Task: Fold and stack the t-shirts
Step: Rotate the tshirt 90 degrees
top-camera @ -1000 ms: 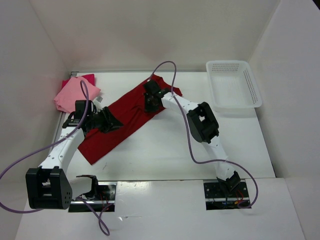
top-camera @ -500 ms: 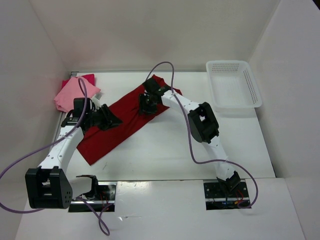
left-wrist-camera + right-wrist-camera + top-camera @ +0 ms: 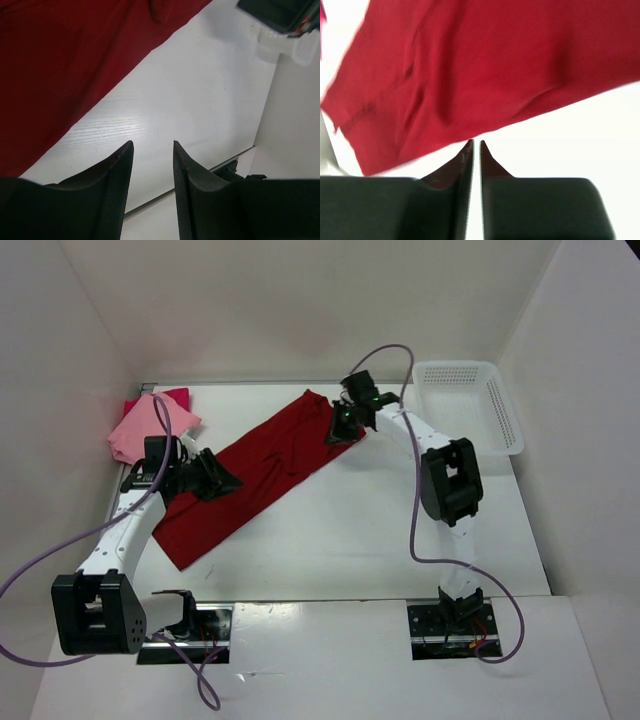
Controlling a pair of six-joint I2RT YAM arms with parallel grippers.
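The dark red t-shirt (image 3: 262,472) lies spread in a long diagonal band across the table, also visible in the left wrist view (image 3: 60,65) and the right wrist view (image 3: 495,65). At the far left the light pink t-shirt (image 3: 145,430) sits folded on the magenta-pink t-shirt (image 3: 178,395). My left gripper (image 3: 222,483) hovers over the red shirt's near-left part, open (image 3: 152,145), with only bare table between its fingers. My right gripper (image 3: 338,432) is at the shirt's far right end, its jaws shut at the cloth's edge with nothing between them.
A white perforated basket (image 3: 468,422) stands at the back right. White walls enclose the table on three sides. Purple cables loop above both arms.
My right gripper closed the last little way and swung from the red shirt's middle to its far right end. That end now lies flatter. The left arm barely moved.
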